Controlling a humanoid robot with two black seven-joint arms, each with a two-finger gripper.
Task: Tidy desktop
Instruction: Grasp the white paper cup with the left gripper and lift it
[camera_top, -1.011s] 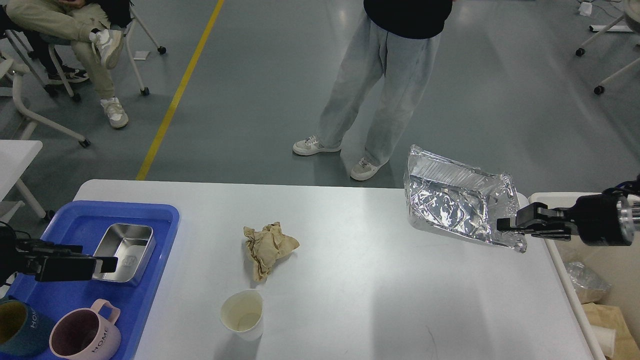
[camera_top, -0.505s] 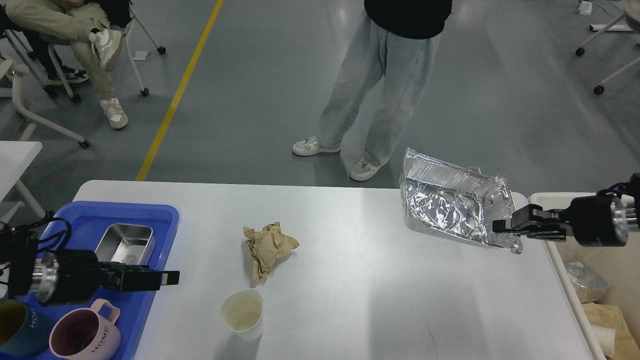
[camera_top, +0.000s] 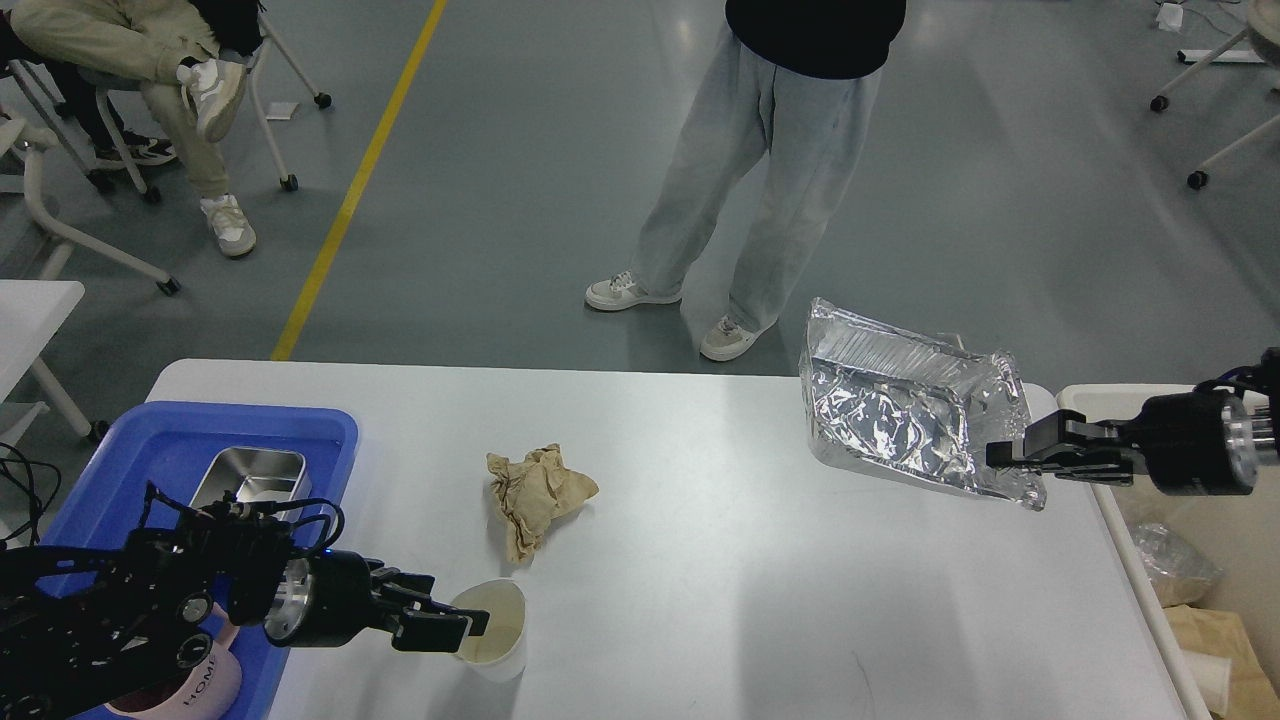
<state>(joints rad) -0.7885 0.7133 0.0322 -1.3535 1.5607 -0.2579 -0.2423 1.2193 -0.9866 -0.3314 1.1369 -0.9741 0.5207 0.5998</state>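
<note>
The large white rectangular desktop (camera_top: 720, 590) fills the lower view. At its left edge lies a blue plastic tray (camera_top: 300, 425) holding a shiny steel rectangular box (camera_top: 250, 475). Over its far right corner hangs a crumpled silver foil container (camera_top: 905, 405), tilted, pinched at its near corner by the right gripper (camera_top: 1010, 455). Mid-desktop lies a crumpled brown paper wad (camera_top: 535, 492). Nearer the front stands a cream paper cup (camera_top: 500, 640); the left gripper (camera_top: 472, 625) reaches its rim, its jaws too dark to tell apart.

Bright, sharp, glare on foil (camera_top: 905, 415)
</note>
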